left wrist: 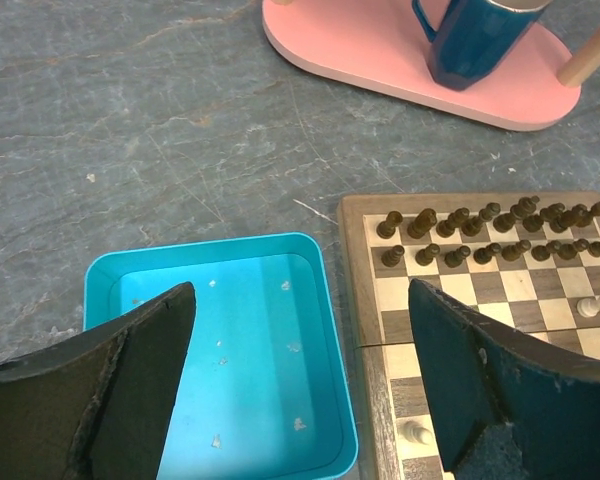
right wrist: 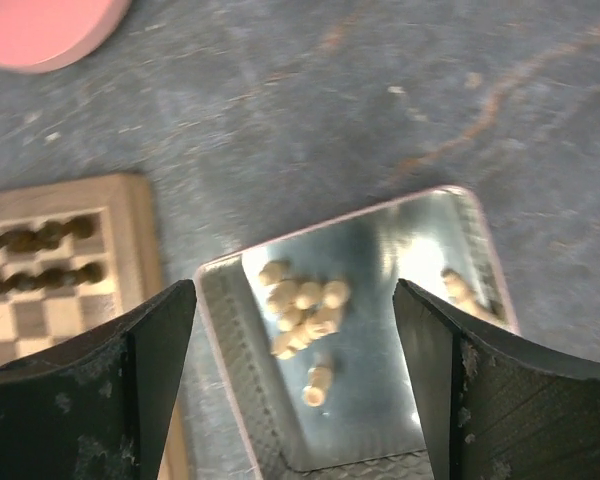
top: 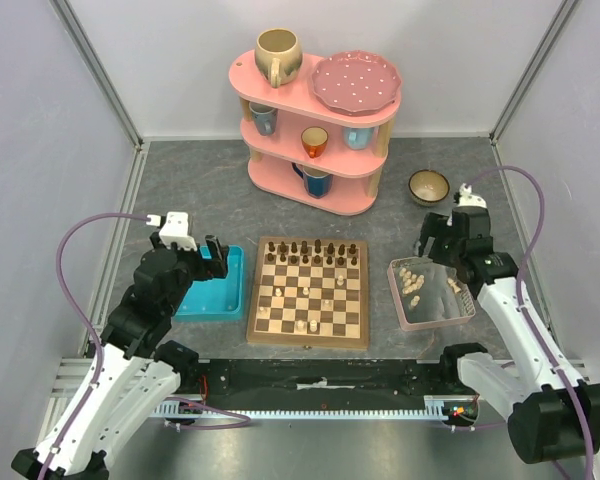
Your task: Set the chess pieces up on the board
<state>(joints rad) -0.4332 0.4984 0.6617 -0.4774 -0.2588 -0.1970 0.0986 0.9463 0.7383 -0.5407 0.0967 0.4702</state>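
The wooden chessboard [top: 309, 292] lies at the table's middle, with dark chessmen [top: 311, 252] along its far rows and a few cream pieces [top: 300, 325] on near squares. Several cream pieces [top: 412, 281] lie in the clear pink-rimmed tray [top: 464, 312] to its right; they also show in the right wrist view [right wrist: 305, 306]. My right gripper [right wrist: 295, 340] hangs open above that tray, empty. My left gripper [left wrist: 300, 360] is open and empty above the turquoise tray [left wrist: 120, 270], beside the board's left edge [left wrist: 365, 290].
A pink three-tier shelf [top: 315, 130] with mugs and a plate stands behind the board. A small bowl [top: 429, 186] sits at the back right. The turquoise tray [top: 232, 305] holds only small flecks.
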